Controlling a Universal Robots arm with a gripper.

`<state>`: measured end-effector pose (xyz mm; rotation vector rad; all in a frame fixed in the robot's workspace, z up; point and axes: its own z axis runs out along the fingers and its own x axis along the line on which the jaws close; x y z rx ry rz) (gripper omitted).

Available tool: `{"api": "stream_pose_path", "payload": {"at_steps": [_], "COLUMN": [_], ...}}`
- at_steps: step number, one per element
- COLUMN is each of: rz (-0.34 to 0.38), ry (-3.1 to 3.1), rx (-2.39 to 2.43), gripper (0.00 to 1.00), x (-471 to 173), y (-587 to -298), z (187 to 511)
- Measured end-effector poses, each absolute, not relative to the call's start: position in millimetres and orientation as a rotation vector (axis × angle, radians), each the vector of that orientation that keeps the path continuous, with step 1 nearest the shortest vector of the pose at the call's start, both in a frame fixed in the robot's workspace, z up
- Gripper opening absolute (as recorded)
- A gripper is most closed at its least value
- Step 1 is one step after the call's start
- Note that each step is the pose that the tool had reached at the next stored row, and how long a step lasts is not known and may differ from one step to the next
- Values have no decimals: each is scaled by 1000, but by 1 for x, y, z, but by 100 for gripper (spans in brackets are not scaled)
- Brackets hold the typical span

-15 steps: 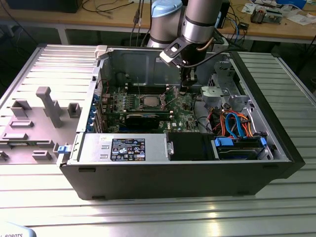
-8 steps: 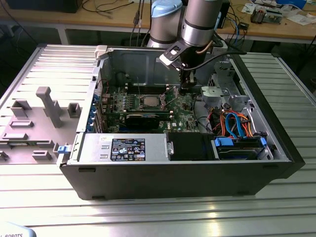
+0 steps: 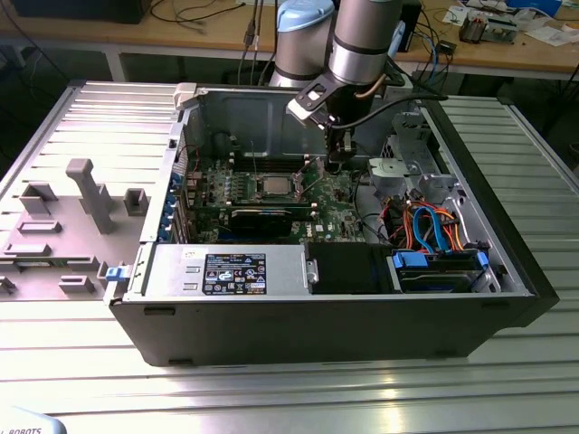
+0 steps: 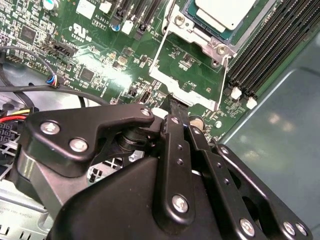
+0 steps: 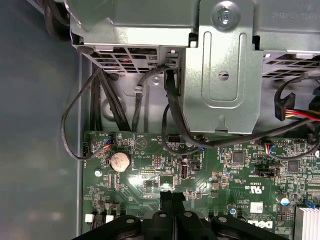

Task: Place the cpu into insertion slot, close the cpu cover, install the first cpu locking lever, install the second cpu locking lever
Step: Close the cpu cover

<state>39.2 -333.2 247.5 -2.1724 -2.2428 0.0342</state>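
The cpu (image 4: 225, 12), with its pale silver top, lies in the insertion slot (image 4: 215, 46) on the green motherboard; the exterior view shows the cpu (image 3: 275, 187) mid-board. The cpu cover (image 4: 186, 91), a silvery frame with a window, is swung open and stands at a slant beside the slot, with green board showing through it. My gripper (image 4: 171, 103) is shut with nothing between its black fingers, and its tips hang at the cover's free edge. I cannot tell whether they touch it. In the first wrist view the gripper (image 5: 172, 196) points down at the board. The gripper (image 3: 338, 159) sits to the exterior view's right of the slot.
The board lies inside an open black computer case (image 3: 507, 307). A metal drive cage (image 5: 222, 75) and black cables (image 5: 170, 115) stand close by the gripper. Memory slots (image 4: 270, 45) flank the socket. A coin battery (image 5: 120, 161) sits on the board. A grey fixture (image 3: 81, 194) stands left of the case.
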Motion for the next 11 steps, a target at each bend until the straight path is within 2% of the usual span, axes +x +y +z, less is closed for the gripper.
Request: {"api": "stream_pose_path", "payload": {"at_steps": [11], "rz": [34], "ry": [-2243], "rx": [-2173], "gripper": [11], "x": [37], "y": [-333], "z": [247]}}
